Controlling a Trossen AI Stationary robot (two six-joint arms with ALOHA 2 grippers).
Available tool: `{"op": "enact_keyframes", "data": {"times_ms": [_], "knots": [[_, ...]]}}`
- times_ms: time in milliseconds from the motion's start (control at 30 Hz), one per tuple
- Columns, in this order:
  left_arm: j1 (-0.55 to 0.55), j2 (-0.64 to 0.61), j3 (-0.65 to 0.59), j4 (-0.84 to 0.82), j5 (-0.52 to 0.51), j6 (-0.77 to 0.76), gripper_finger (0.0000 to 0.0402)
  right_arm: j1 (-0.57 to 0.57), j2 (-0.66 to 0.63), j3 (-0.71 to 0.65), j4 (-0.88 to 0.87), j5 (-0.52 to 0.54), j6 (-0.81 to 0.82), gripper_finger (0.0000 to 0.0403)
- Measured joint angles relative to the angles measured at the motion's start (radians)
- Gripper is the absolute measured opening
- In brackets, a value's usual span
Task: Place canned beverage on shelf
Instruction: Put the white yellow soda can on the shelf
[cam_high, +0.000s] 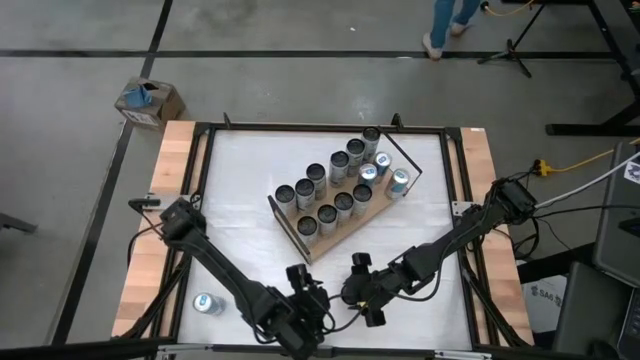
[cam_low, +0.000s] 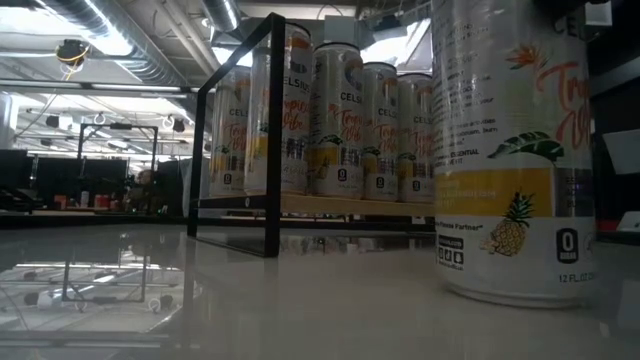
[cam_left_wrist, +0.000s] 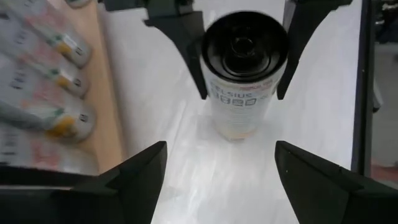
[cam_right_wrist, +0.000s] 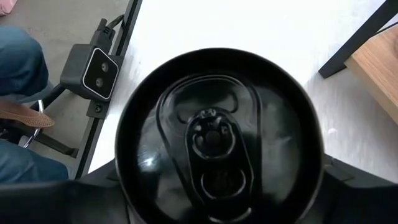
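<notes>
Near the table's front, right gripper (cam_high: 362, 296) jaws clasp an upright can (cam_left_wrist: 241, 74).

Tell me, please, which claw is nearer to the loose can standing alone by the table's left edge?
The left claw. It sits a short way to that loose can's right, near the table's front edge. The right claw is farther right again, closed around another can.
</notes>
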Motion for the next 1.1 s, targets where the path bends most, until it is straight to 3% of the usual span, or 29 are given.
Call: {"op": "enact_keyframes", "data": {"times_ms": [400, 1100], "knots": [[0.046, 0.077, 0.000, 0.108, -0.001, 0.000, 0.0289, 0.000, 0.001, -0.002, -0.006, 0.006, 0.001, 0.0304], [0.057, 0.077, 0.000, 0.132, 0.006, 0.000, 0.0289, -0.001, -0.002, -0.001, -0.025, 0.007, 0.002, 0.0305]]}}
